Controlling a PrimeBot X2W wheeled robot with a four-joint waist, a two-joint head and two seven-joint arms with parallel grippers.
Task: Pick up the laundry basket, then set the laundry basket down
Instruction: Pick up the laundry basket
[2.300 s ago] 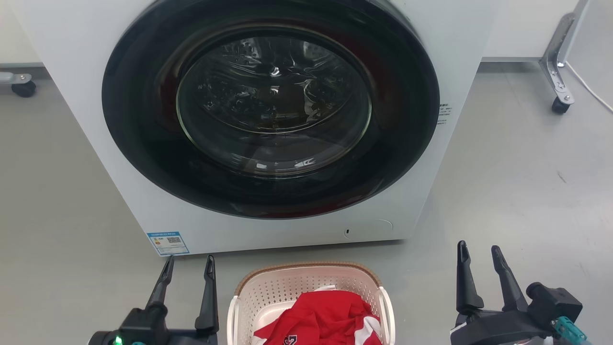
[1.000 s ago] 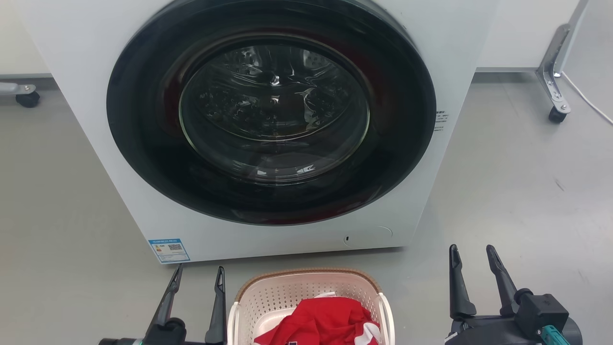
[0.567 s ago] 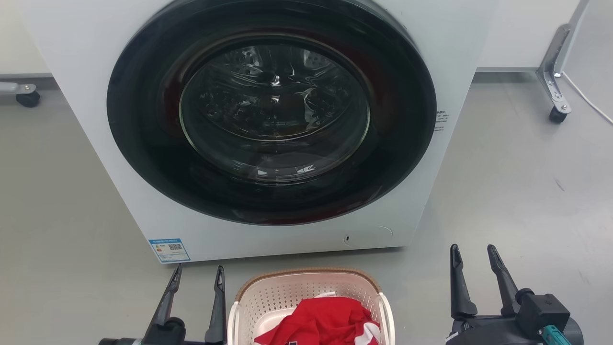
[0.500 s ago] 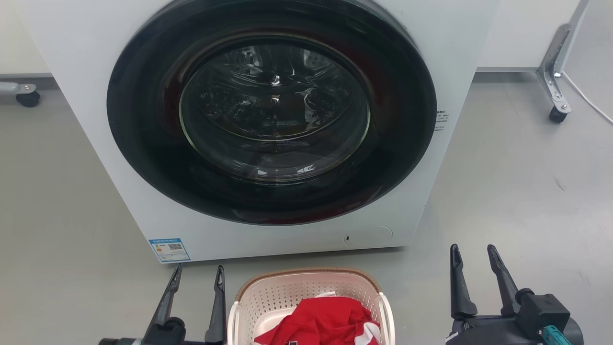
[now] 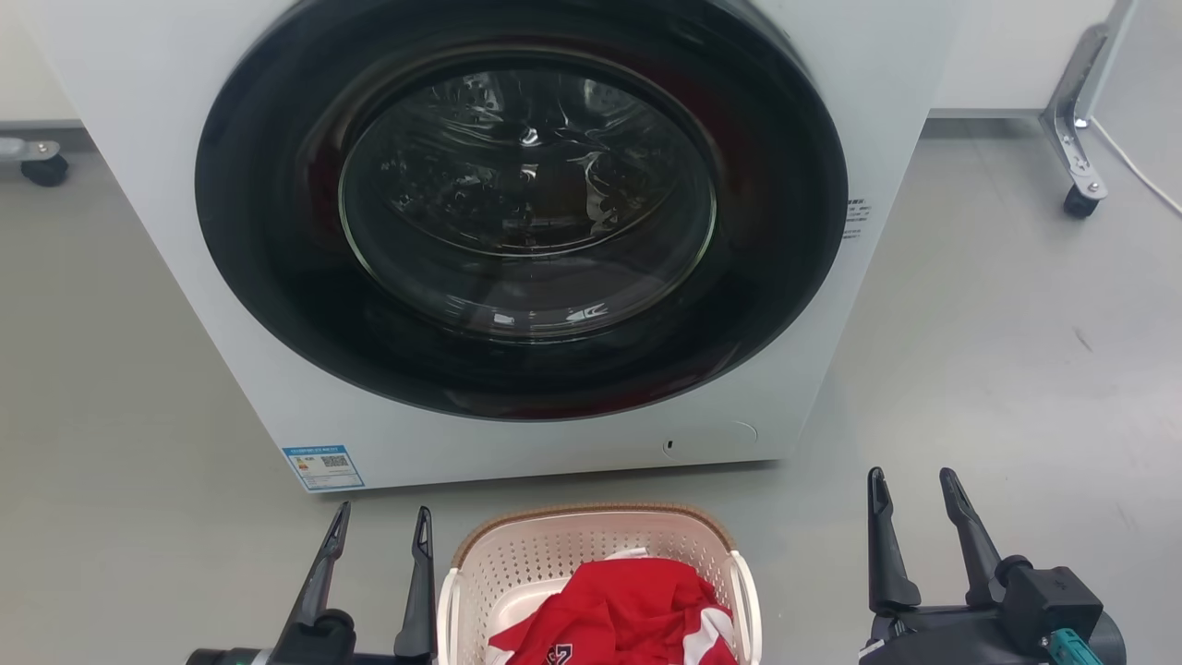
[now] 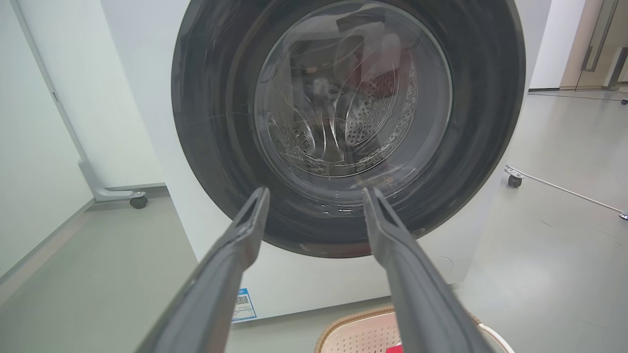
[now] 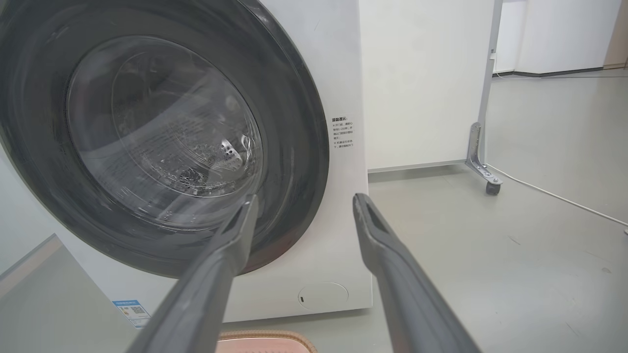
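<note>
Both grippers are hanging open over the grey floor [image 5: 997, 351], each with its two dark fingers spread and nothing between them: the left gripper [image 5: 383, 510] at the near left, the right gripper [image 5: 910, 473] at the near right. Their bodies are being cut off by the near edge of the head view.

One laundry basket [image 5: 545, 559] is sitting on the floor between them, close in front of the washing machine [image 5: 138, 203]. Its near half is running out of the picture, and one red garment [image 5: 619, 605] with white patches is covering most of its inside. Dark print on the cloth is too cropped to read. Two white side handles are showing, one on each side. The left gripper's right finger is standing just beside the left handle; whether they are touching cannot be told. The right gripper is standing well apart from the right handle.

One machine is facing the robot, its top cropped. Reflections are glaring on its round door [image 5: 522, 203], so the drum's contents are hard to make out. One blue label [image 5: 323, 467] is sitting at its lower left corner, its print too small to read. Two casters are showing, far left [image 5: 44, 170] and far right [image 5: 1080, 201].
</note>
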